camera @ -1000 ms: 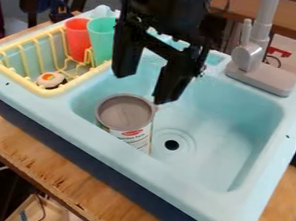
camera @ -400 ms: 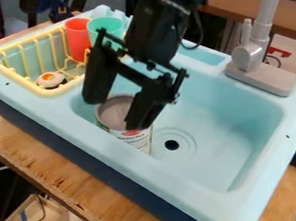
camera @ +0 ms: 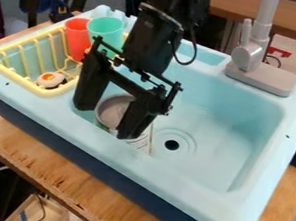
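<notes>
- Gripper (camera: 107,121) is spread wide, fingers well apart, pointing down into the left part of the sink basin (camera: 221,136).
- Can (camera: 111,110) is in the basin, upright, near its left front corner. Grey top, pale label on the side with some print.
- One finger is on the left side of the can, the other is in front of its right part, hiding some of the top and label. Can't tell whether either one touches it.
- Arm comes in from the top edge, slanting down to the left. A black cable (camera: 193,52) loops off its right side.
- Drain (camera: 171,145) is a dark round hole in the basin floor, just right of the can.
- Sink is light blue on top, dark blue below, sitting on a wooden table (camera: 59,179).
- Grey faucet (camera: 248,56) stands on the back rim, right of the arm.
- Yellow dish rack (camera: 43,92) sits left of the basin. Red cup (camera: 77,39) and green cup (camera: 105,29) stand side by side at its back end.
- Small round white piece (camera: 49,79) with an orange mark lies in the rack's front end.
- Dark blue clamp (camera: 34,0) is behind the sink, upper left.
</notes>
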`<state>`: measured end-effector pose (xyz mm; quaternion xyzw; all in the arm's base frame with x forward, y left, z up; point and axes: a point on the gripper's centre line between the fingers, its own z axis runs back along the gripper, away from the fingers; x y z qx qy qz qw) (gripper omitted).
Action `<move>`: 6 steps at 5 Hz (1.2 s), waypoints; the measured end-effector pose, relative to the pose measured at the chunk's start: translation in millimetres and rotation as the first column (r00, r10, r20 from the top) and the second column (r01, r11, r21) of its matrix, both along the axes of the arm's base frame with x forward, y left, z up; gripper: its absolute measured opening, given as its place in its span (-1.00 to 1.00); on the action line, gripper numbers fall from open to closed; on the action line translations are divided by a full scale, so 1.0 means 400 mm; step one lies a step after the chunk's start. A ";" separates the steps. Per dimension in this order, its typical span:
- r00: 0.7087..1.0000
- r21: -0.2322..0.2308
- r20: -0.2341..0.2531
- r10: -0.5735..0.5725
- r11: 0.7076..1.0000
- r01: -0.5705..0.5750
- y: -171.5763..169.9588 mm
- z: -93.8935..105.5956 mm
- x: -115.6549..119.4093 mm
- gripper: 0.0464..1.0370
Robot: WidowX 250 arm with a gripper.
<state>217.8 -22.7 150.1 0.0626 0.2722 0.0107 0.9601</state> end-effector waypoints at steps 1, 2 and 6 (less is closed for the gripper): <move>1.000 0.009 -0.008 0.022 1.000 -0.022 0.017 -0.007 0.004 0.93; 0.999 -0.032 0.048 0.022 0.999 -0.021 0.031 -0.019 0.026 0.93; 0.992 -0.146 0.094 0.086 0.987 -0.072 0.043 -0.025 0.044 0.93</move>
